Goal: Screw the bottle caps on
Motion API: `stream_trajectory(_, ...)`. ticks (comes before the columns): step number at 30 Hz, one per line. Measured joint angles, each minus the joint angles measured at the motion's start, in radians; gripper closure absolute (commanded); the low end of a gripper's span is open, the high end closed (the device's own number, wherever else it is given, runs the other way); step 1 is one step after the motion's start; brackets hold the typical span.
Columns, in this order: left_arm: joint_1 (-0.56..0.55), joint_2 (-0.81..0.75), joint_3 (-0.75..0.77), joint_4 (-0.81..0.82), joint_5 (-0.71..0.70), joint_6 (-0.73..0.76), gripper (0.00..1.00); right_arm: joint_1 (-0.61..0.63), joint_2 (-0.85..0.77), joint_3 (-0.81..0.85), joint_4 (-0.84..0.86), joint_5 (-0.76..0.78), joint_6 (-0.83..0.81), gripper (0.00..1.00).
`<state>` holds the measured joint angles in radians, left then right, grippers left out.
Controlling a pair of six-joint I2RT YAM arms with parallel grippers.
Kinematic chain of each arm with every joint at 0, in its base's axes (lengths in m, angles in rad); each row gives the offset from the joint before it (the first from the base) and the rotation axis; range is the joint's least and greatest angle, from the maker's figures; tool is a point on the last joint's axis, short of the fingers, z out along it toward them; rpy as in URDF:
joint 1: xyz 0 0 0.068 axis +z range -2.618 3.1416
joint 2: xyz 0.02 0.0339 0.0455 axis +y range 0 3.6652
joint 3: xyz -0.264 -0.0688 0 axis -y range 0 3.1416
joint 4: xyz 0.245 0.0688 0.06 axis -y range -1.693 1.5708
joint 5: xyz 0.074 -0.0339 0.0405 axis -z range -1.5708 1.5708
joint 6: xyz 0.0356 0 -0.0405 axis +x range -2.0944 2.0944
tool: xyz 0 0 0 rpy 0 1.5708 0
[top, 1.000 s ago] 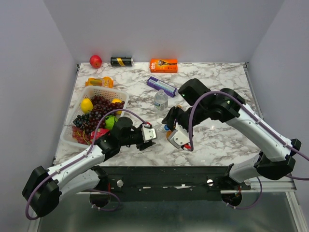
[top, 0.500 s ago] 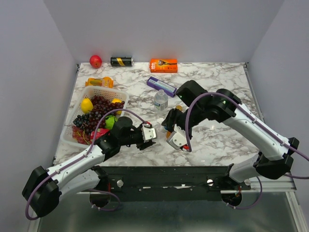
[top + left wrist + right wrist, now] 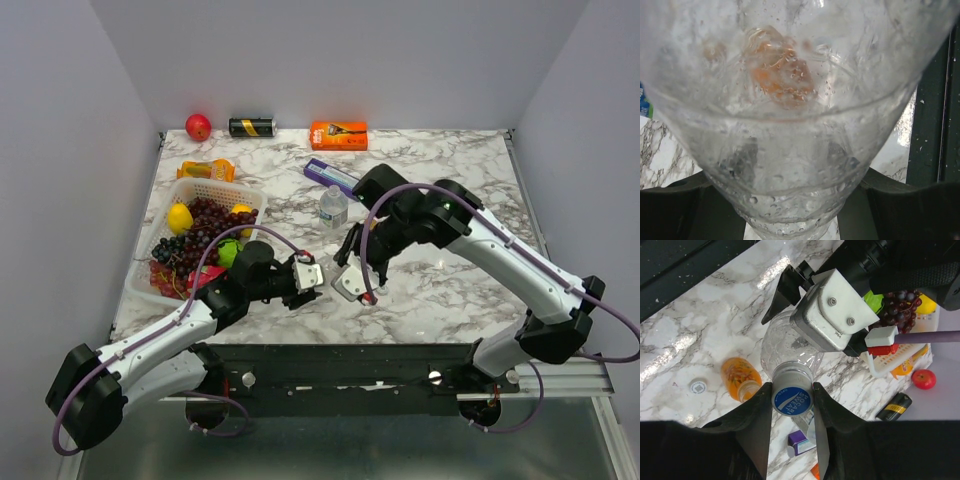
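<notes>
My left gripper is shut on a clear bottle and holds it tilted near the table's front edge. This bottle fills the left wrist view, between my dark fingers. My right gripper is shut on the blue cap, which sits on that bottle's mouth. In the top view the right gripper is just right of the left one. The orange bottle stands uncapped on the marble, with the whitish cap beside it. A labelled clear bottle stands mid-table. The orange cap is out of view.
A white basket of grapes and fruit sits at the left. A purple box lies behind the standing bottle. A black can, a red fruit and an orange box line the back edge. An orange packet lies behind the basket.
My right arm has moved down a little and its gripper has closed on the blue cap on the mouth of the bottle in my left gripper. The left arm has stayed still.
</notes>
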<state>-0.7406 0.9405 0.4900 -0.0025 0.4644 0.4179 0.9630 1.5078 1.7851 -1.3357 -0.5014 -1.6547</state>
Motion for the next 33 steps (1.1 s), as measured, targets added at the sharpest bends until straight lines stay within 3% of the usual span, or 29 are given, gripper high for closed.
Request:
stream_trajectory(7, 0.006, -0.012, -0.014, 0.021, -0.070, -0.042, 1.00, -0.005, 0.069, 0.079, -0.003, 0.024, 0.183, 0.66)
stream_trajectory(15, 0.005, -0.068, -0.072, 0.097, -0.303, -0.109, 1.00, -0.053, 0.189, 0.203, 0.026, -0.003, 0.447, 0.69)
stream_trajectory(28, -0.005, -0.041, -0.072, 0.132, -0.704, -0.233, 1.00, -0.149, 0.434, 0.472, 0.099, -0.066, 1.028, 0.70)
stream_trajectory(33, -0.008, -0.015, -0.059, 0.088, -0.778, -0.286, 1.00, -0.181, 0.491, 0.492, 0.136, -0.088, 1.276, 0.78)
